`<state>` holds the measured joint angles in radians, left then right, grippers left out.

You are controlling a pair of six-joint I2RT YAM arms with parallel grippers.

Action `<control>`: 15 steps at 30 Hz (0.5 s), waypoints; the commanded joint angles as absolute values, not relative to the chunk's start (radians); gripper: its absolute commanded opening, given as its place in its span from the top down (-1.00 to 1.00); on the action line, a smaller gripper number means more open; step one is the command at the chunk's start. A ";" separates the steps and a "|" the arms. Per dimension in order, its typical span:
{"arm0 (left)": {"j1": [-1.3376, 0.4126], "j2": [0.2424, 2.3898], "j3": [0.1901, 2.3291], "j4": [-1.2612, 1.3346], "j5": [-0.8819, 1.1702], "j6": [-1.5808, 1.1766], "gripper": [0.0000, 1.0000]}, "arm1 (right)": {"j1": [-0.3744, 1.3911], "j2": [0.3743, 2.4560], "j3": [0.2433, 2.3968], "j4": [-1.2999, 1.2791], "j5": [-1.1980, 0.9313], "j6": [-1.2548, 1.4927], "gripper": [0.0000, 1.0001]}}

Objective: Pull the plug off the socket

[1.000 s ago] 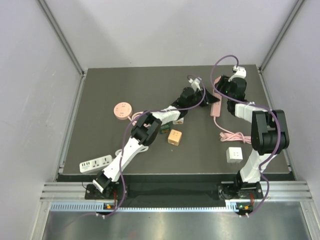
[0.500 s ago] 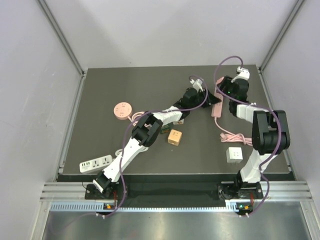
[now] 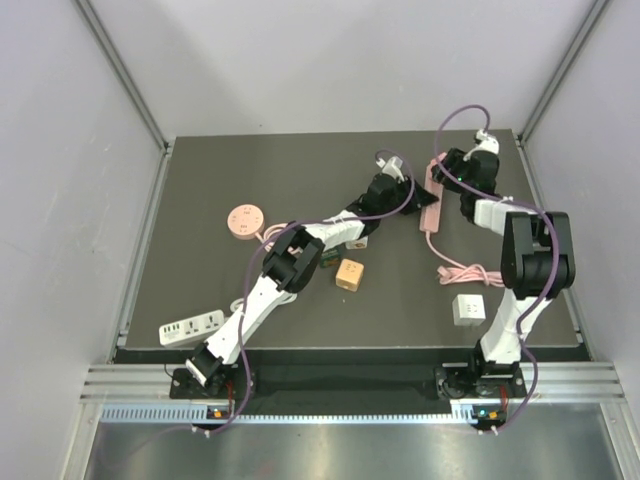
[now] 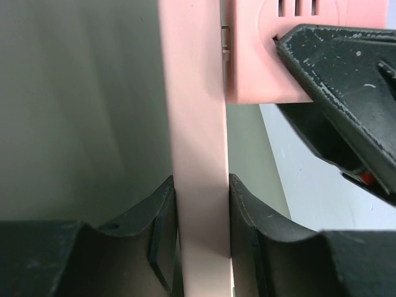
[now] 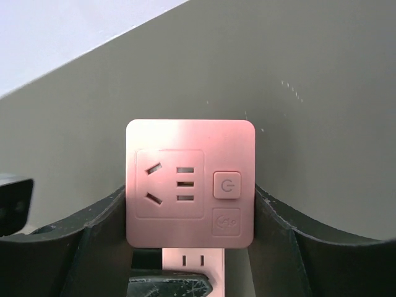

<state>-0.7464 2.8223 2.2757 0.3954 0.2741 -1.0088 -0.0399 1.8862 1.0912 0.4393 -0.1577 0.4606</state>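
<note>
The plug (image 5: 190, 185) is a pink cube with outlets and a power button on its face. My right gripper (image 5: 190, 198) is shut on its two sides. It sits against the socket, a long pink power strip (image 4: 197, 124), with a narrow gap where metal prongs (image 4: 226, 38) show. My left gripper (image 4: 201, 185) is shut across the strip's width. In the top view both grippers meet at the back right, the left gripper (image 3: 410, 193) beside the strip (image 3: 430, 212) and the right gripper (image 3: 447, 177) over its far end.
The strip's pink cord (image 3: 462, 272) curls toward a white cube adapter (image 3: 467, 309). A tan cube (image 3: 349, 275) lies to the right of the left arm. A round pink socket (image 3: 243, 220) and a white power strip (image 3: 191, 326) lie at the left. Walls close in the table's sides.
My right wrist has swung toward the back right corner with the plug in its grip. The strip's far end has shifted with it, and the left gripper has kept its hold.
</note>
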 commanded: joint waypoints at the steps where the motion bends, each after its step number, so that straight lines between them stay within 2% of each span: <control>1: -0.723 2.824 2.250 0.278 0.199 -0.856 1.00 | 0.063 1.812 1.177 0.354 0.094 0.292 1.00; 6: -0.724 2.824 2.253 0.264 0.193 -0.842 1.00 | 0.069 1.792 1.172 0.322 0.190 0.256 1.00; 10: -0.724 2.821 2.255 0.258 0.192 -0.836 1.00 | -0.041 1.789 1.126 0.380 0.005 0.389 1.00; 15: -0.724 2.815 2.249 0.258 0.190 -0.831 1.00 | -0.133 1.835 1.049 0.595 -0.270 0.614 1.00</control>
<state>-0.7486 2.8170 2.2757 0.3912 0.2710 -0.9691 -0.0654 1.8610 1.0763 0.4213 -0.1356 0.4706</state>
